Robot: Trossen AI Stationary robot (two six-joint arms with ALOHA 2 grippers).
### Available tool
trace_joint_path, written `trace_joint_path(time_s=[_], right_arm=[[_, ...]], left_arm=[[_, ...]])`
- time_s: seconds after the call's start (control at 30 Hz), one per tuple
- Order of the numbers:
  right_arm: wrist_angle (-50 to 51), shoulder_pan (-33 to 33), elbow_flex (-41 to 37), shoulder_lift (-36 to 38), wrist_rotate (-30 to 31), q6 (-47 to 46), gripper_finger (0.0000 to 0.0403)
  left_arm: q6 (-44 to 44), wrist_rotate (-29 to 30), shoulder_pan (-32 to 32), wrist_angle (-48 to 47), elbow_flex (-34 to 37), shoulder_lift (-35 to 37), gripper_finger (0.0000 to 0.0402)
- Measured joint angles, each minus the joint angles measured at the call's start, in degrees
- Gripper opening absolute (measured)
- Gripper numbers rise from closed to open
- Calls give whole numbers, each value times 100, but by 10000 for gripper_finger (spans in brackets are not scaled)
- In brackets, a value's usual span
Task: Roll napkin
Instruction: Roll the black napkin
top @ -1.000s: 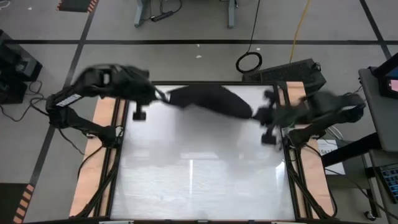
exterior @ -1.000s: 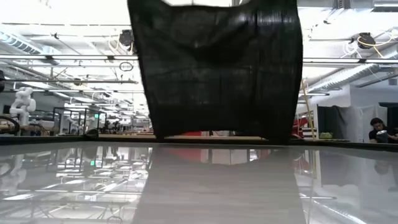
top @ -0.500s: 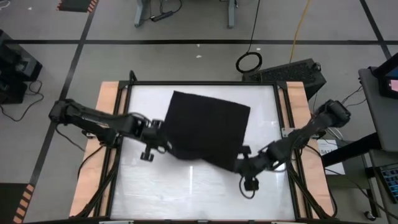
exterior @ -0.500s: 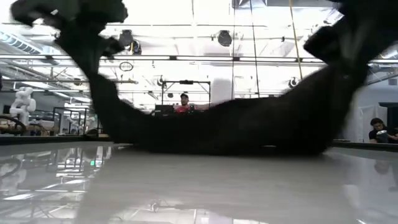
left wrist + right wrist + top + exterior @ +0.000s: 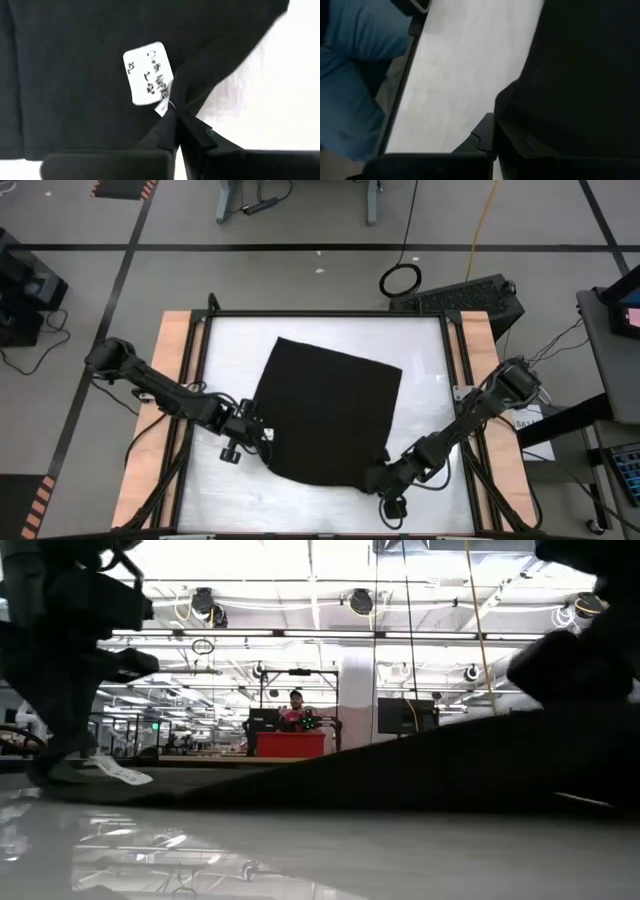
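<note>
Napkin point(image 5: 325, 412) dropped from hanging to flat mid-table, both arms pulled nearward. Left gripper point(image 5: 258, 430) pinches its left near corner by the white tag point(image 5: 148, 73); right gripper point(image 5: 378, 478) clamps the right near corner. Cloth lies beyond both, near edge spanning them.

One camera looks straight down, one level across the table point(image 5: 230, 340), two ride the wrists; all share the napkin point(image 5: 325, 410).

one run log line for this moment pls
napkin: spread flat on table | left gripper: pinching near-left corner by tag | right gripper: pinching near-right corner | roll: not started
</note>
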State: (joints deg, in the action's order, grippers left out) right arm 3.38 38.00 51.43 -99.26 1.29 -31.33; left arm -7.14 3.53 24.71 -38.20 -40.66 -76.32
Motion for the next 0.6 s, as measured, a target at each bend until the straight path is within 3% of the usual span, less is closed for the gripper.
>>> trace_joint_path(time_s=[0.13,0.4,0.6], right_arm=[[22,24,143,-239,-142,-61,37],[867,40,738,-75,-95,82,151],[2829,234,1404,309,873,149,197]], left_arm=[[-1,-7,203,80,-2,-17,89],[-316,44,350,-113,-277,-17,242],[-605,51,350,-685,-837,-15,277]])
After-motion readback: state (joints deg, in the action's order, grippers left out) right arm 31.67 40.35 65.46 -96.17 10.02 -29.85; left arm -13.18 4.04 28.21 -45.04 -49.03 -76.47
